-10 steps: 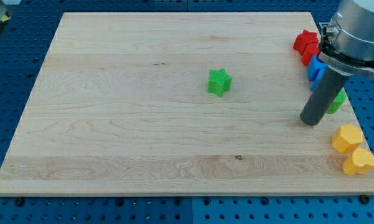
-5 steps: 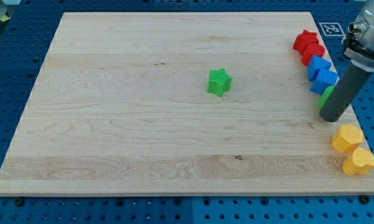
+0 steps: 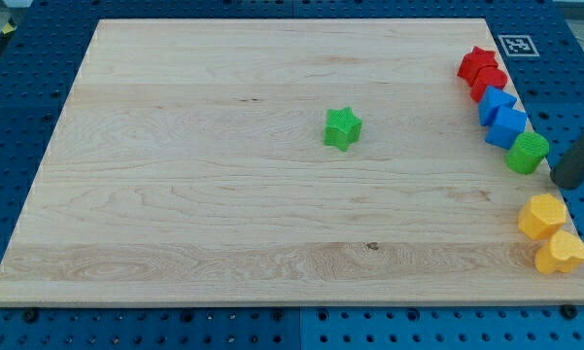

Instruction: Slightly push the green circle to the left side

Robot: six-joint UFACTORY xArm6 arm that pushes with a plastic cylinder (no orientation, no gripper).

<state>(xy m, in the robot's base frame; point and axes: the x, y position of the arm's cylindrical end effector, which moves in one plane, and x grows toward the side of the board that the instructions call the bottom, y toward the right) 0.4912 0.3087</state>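
Hovering just right of green circle (image 3: pixel 529 153), apparently apart: my tip (image 3: pixel 566 181)

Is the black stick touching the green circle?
Apart. The camera view shows a strip of board wood between my tip and the green circle; my tip sits at the board's edge, to the circle's right.

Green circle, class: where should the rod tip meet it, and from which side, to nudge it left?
Meet the green circle on its right-facing side, coming from the view's right. My tip already sits right of it, slightly lower, apart; blue blocks crowd its upper left.
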